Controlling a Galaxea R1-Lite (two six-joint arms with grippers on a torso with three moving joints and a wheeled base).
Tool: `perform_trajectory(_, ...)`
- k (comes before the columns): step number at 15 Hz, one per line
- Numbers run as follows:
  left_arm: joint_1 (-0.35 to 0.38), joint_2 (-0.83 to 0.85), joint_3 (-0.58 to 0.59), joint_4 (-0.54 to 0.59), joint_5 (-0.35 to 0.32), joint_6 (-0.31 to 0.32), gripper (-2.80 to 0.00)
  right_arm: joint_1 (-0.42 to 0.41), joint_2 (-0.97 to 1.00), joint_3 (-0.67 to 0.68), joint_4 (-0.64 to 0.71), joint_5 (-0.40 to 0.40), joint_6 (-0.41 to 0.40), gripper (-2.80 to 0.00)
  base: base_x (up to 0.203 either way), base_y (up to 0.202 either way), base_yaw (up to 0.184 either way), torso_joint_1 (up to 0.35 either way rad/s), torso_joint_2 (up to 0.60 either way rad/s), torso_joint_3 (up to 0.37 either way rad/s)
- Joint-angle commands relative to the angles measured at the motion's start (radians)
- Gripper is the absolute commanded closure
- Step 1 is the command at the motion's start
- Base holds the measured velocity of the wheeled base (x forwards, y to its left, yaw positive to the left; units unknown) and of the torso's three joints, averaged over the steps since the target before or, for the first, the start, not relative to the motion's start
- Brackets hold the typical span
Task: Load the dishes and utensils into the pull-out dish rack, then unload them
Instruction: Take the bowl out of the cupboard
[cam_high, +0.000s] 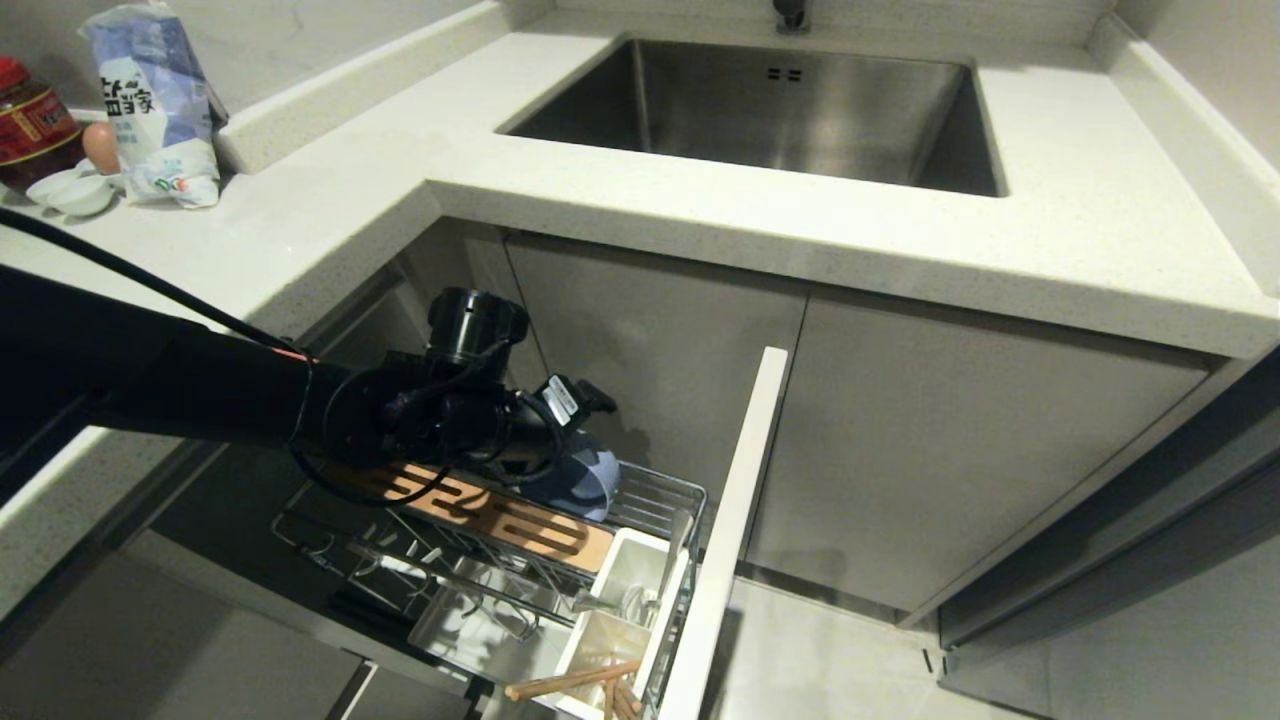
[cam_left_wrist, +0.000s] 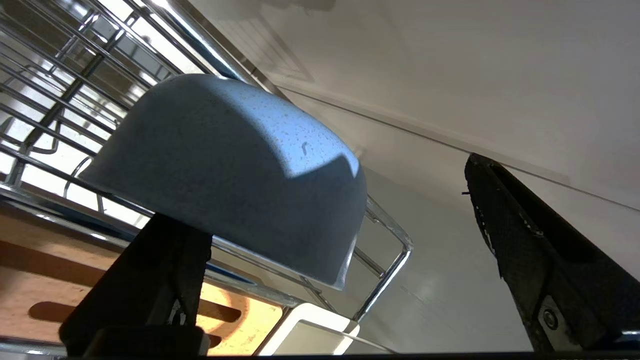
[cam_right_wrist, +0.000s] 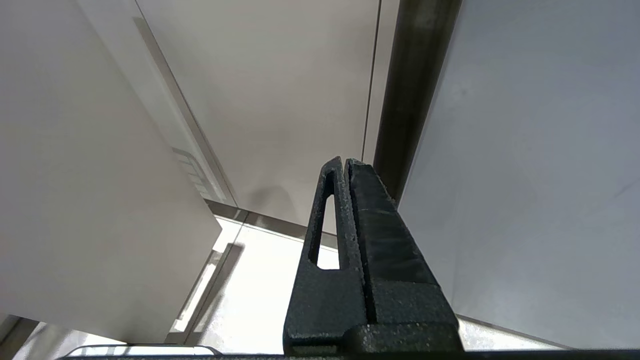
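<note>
Two arms, only the left one working. Left gripper (cam_left_wrist: 325, 240) hangs low over the pull-out dish rack (cam_high: 655, 490), jaws spread wide and gripping nothing. The speckled blue bowl (cam_left_wrist: 235, 185) sits between the spread fingers in the left wrist view, mouth down and tilted, leaning on the chrome wires just behind the slotted wooden bar (cam_high: 520, 520). One finger (cam_left_wrist: 150, 280) lies against or just under the bowl's rim; can't tell if it touches. The other finger (cam_left_wrist: 540, 250) stands well apart from it.

Key relation: the bowl lies straight ahead of the left gripper, inside the open jaws, at the rack's back corner next to the cabinet front (cam_high: 735, 520). The left arm is the nearer one by far.

Chopsticks (cam_high: 570, 682) and the metal spoon (cam_high: 670, 560) stand in the white utensil caddy (cam_high: 625, 580) at the rack's front end. No plate visible.

Judgement: either the bowl is just set down or about to be grasped; can't say which. Any pick here means closing across the rim without shoving the bowl along the wires.

Right gripper (cam_right_wrist: 345, 170) is parked beside the cabinets, fingers pressed together, empty.
</note>
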Motion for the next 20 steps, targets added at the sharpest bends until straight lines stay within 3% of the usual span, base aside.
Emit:
perform_trajectory(1, -0.001, 0.002, 0.0, 0.002, 0.0, -0.006, 0.0, 0.0, -0.001, 0.026, -0.001, 0.0, -0.001, 0.0, 0.0, 0.0, 0.0, 0.0, 0.0, 0.0)
perform_trajectory(13, -0.04, -0.068, 0.027, 0.013, -0.003, -0.028, 0.0, 0.0, -0.001, 0.026, -0.001, 0.0, 0.0, 0.0, 0.0, 0.0, 0.0, 0.0, 0.0, 0.0)
perform_trajectory(20, -0.065, -0.288, 0.042, 0.045, -0.003, -0.027, 0.0, 0.0, -0.001, 0.026, -0.001, 0.0, 0.0, 0.0, 0.0, 0.0, 0.0, 0.0, 0.0, 0.0)
